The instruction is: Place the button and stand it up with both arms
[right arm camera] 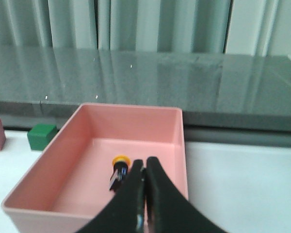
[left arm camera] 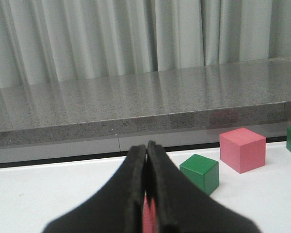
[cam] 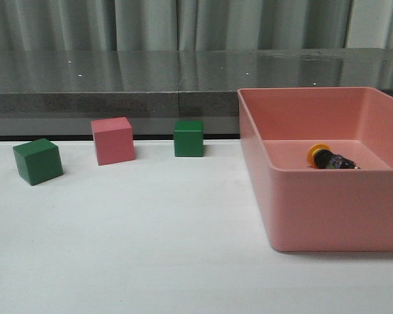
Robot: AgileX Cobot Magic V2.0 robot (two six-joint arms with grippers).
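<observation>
One button [cam: 329,157] (in the bin [cam: 301,216]), three cubes; left gripper [left arm camera: 146,151] and right gripper [right arm camera: 144,165] closed, empty.

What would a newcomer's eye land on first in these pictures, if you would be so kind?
Most likely the large pink bin on the right of the white table, with the button lying on its side inside, yellow-orange cap pointing left. Next, the three cubes near the table's back edge on the left: a green cube, a pink cube and a second green cube. Both wrist views show a black claw closed: left claw, right claw.
</observation>
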